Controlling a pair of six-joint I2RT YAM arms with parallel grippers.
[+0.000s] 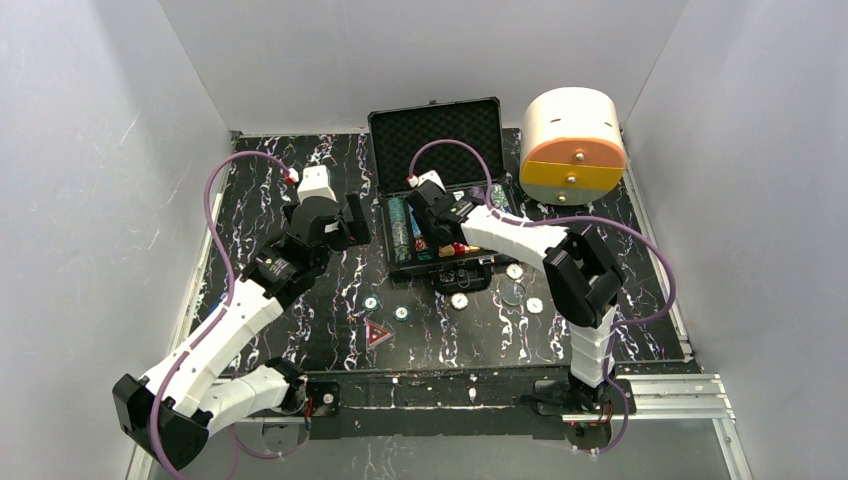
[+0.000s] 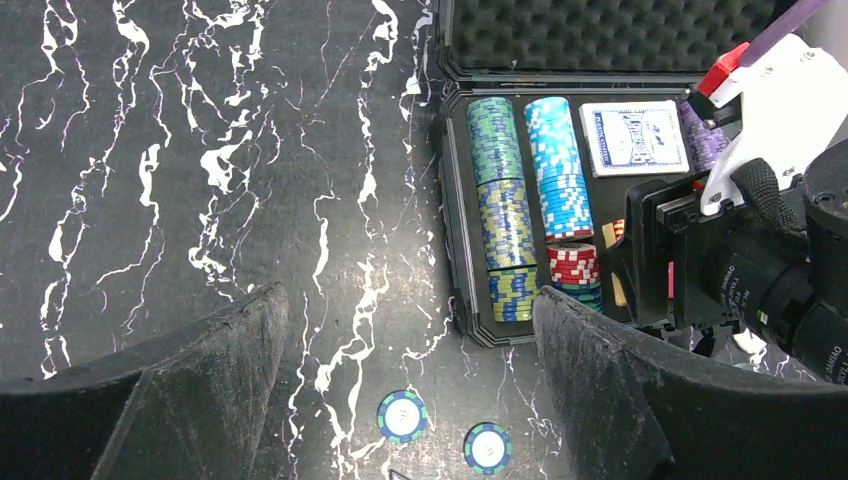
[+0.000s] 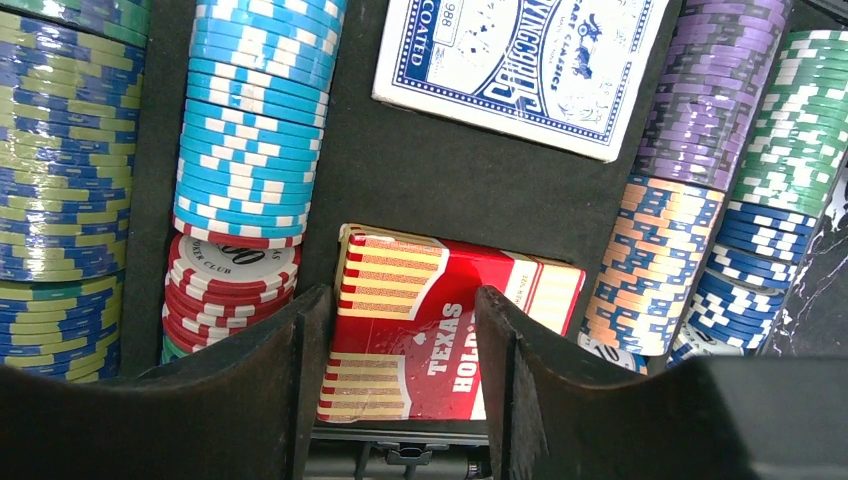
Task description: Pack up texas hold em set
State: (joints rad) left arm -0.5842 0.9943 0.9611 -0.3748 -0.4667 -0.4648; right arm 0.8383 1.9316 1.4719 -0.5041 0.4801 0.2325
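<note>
The black briefcase (image 1: pixel 436 135) lies open at the back of the table, its foam lid up. Its tray holds rows of multicoloured chips (image 2: pixel 507 210), a blue deck (image 3: pixel 520 60) and a red deck (image 3: pixel 400 350). My right gripper (image 3: pixel 400 300) hangs low inside the case, open, with its fingers straddling part of the red deck, which rests in its slot. In the top view the right gripper (image 1: pixel 437 232) is over the tray's near half. My left gripper (image 2: pixel 407 300) is open and empty above the table, left of the case. Two loose blue-green chips (image 2: pixel 402 415) lie below it.
Small white round buttons (image 1: pixel 459 300) and a dark disc (image 1: pixel 513 293) lie in front of the case. A red triangle (image 1: pixel 377 333) lies nearer the front edge. A white-and-orange cylindrical box (image 1: pixel 573 146) stands at the back right. White walls enclose the table.
</note>
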